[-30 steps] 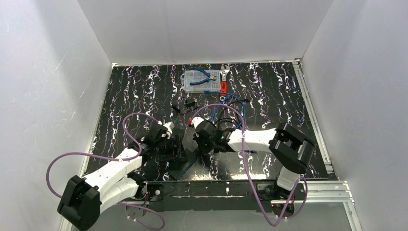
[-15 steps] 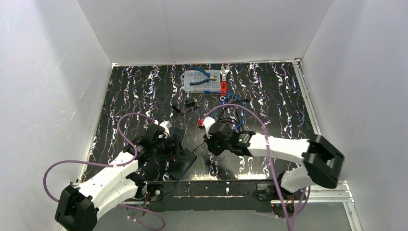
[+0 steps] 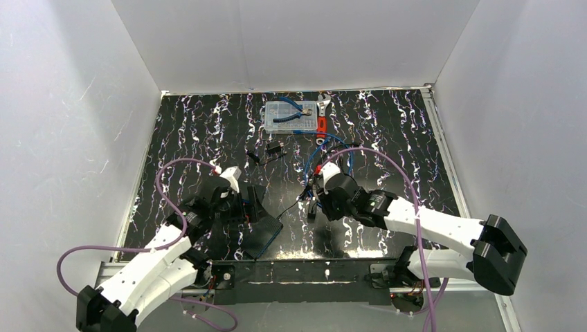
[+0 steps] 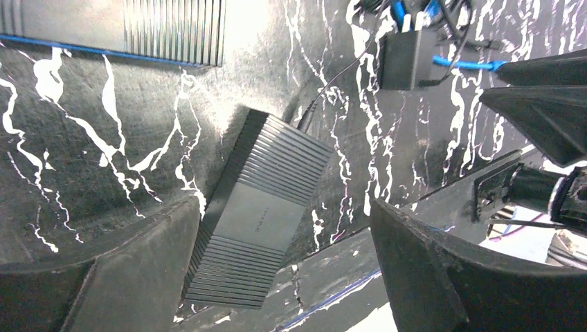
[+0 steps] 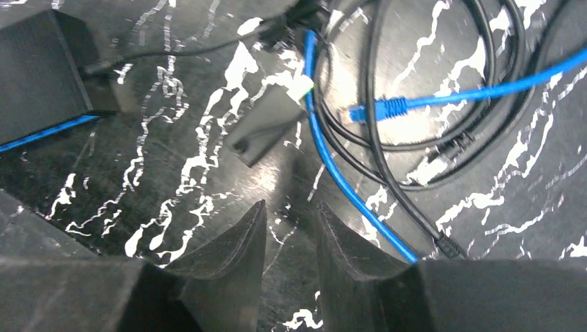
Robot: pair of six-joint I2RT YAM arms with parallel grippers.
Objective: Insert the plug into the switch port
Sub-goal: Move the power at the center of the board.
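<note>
A power adapter, a small flat matte-black box [image 5: 266, 126], lies on the glossy table just ahead of my right gripper [image 5: 292, 207]. A blue cable [image 5: 325, 166] runs past the whitish prongs at its far end. A loose blue plug [image 5: 361, 113] lies to the right of the box, on a cable coil. My right gripper [image 3: 317, 203] is narrowly open and empty. My left gripper [image 4: 284, 207] is wide open above the switch, a ribbed black box [image 4: 259, 218]. The left gripper [image 3: 244, 207] holds nothing.
The ribbed black box [image 3: 263, 228] has a thin black cable [image 5: 173, 50] plugged into it. Black and blue cables [image 3: 331, 149] tangle beyond the right gripper. A clear parts box [image 3: 291, 116] with blue pliers sits at the back. White walls enclose the table.
My right arm has swung out to the right, and its gripper has moved right and back toward the cable tangle. My left gripper has shifted slightly away from me.
</note>
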